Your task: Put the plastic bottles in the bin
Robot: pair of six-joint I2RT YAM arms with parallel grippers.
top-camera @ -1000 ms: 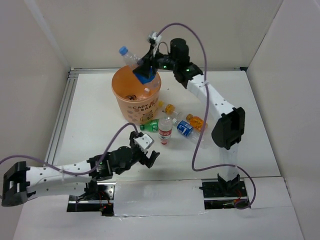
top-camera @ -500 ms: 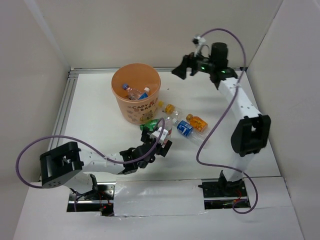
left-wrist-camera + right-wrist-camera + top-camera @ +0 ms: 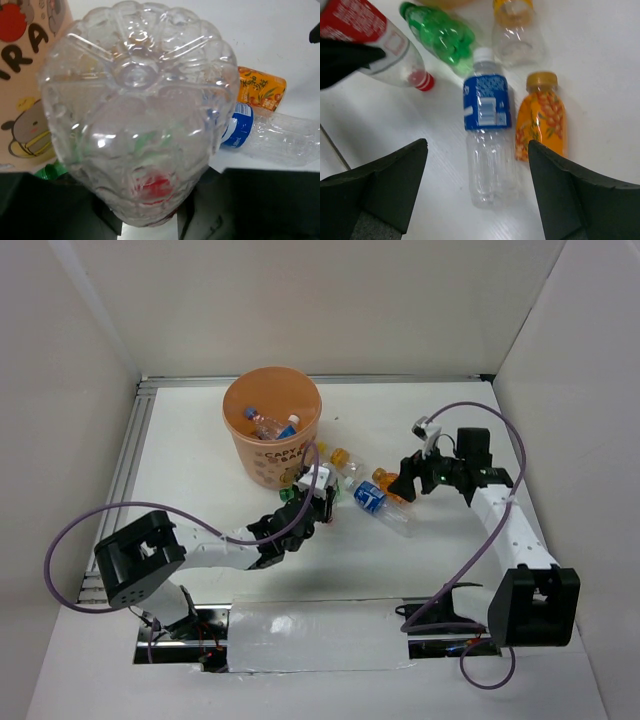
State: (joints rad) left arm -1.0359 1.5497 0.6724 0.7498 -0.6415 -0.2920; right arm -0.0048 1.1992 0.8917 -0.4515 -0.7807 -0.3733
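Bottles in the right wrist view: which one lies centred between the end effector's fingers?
The blue-labelled, white-capped bottle; the orange bottle lies off to its right, the green bottle and red-labelled bottle up-left.

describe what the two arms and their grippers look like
Both the left arm and right arm are white tubes with black joint housings. A purple cable loops off each. The right gripper has black wedge-shaped fingers; the left gripper carries a white block.
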